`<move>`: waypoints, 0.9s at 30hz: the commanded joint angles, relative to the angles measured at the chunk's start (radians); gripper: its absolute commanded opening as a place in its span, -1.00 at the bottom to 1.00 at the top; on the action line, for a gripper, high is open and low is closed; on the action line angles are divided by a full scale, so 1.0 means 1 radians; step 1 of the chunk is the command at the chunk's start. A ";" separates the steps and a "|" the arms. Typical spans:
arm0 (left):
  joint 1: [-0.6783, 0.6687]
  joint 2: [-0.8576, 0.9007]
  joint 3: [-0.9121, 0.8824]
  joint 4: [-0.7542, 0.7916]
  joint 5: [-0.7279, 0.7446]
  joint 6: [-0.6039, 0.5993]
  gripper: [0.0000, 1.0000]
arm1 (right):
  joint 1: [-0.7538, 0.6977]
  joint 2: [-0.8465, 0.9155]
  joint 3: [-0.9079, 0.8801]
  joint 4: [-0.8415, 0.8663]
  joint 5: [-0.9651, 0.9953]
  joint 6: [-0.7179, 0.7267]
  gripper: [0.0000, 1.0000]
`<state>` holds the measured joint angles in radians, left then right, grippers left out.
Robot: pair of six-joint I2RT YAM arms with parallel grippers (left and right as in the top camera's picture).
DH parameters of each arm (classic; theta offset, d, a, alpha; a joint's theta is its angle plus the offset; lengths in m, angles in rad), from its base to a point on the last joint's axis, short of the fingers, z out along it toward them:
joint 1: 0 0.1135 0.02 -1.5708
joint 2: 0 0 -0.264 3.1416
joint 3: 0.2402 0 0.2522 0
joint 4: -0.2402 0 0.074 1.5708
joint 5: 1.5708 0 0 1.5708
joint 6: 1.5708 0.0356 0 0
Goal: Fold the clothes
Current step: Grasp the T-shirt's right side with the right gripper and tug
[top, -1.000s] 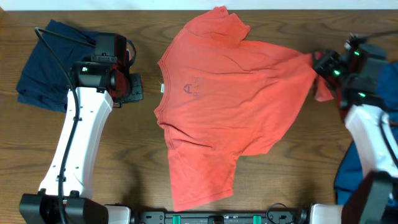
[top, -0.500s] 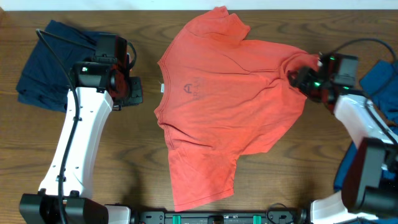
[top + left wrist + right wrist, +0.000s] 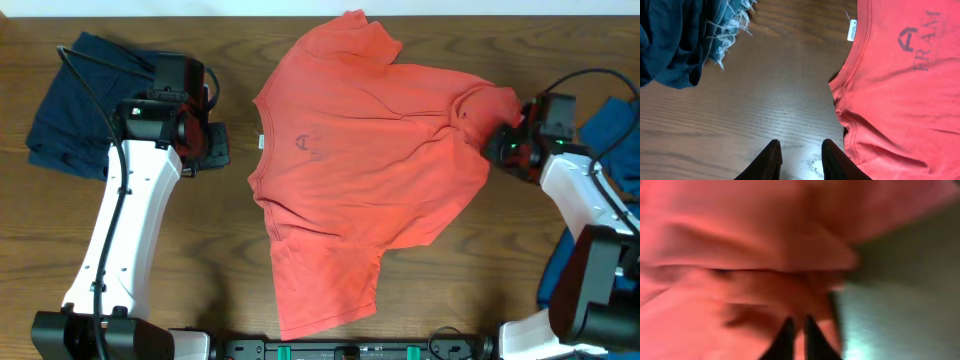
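Half a second back stood parted; now pinched shut at the right gripper (image 3: 797,325), among the bunched hem of the coral-red T-shirt (image 3: 360,170), otherwise spread flat between both arms. Likely a fresh grip for folding inward; too blurred to confirm. At the left gripper (image 3: 800,147): narrow, empty, above the wooden table (image 3: 765,100).

The left arm (image 3: 120,230) and right arm (image 3: 585,195) share long white links, black bases (image 3: 70,335) and blocky black wrists (image 3: 172,88). A thin black cable (image 3: 592,70) loops by the right wrist, where green lights (image 3: 513,144) glow. The left claw (image 3: 799,160) and right claw (image 3: 796,337) have slim black fingers.
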<state>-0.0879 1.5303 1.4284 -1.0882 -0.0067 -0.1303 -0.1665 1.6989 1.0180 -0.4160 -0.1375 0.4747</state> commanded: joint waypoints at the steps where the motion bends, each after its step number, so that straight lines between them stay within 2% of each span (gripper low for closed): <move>1: -0.003 -0.008 0.002 -0.007 -0.004 0.006 -0.42 | -0.008 0.040 -0.003 -0.014 0.183 0.099 -0.98; 5: -0.003 -0.008 0.002 0.001 -0.004 0.006 -0.42 | -0.013 0.096 -0.003 0.034 0.117 0.123 -0.97; 7: -0.003 -0.008 0.002 0.005 -0.004 0.006 -0.42 | -0.008 0.141 -0.003 0.112 0.039 0.130 -0.97; 12: -0.003 -0.008 0.002 0.008 -0.004 0.006 -0.42 | 0.042 0.278 -0.003 0.548 -0.277 0.111 -0.97; 14: -0.003 -0.008 0.002 0.008 -0.004 0.006 -0.42 | 0.055 0.290 -0.003 0.633 -0.348 0.104 -0.97; 16: -0.003 -0.008 0.002 0.007 -0.003 0.006 -0.42 | 0.061 0.278 -0.002 0.621 -0.327 0.089 -0.92; 21: -0.003 -0.008 0.002 0.005 -0.004 0.006 -0.42 | 0.019 0.236 -0.002 0.474 -0.269 0.013 -0.62; 27: -0.003 -0.008 0.002 0.009 -0.004 0.006 -0.41 | -0.049 0.230 -0.002 0.274 -0.248 -0.033 -0.53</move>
<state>-0.0879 1.5303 1.4284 -1.0760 -0.0063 -0.1303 -0.1844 1.9388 1.0191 -0.0906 -0.4175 0.4892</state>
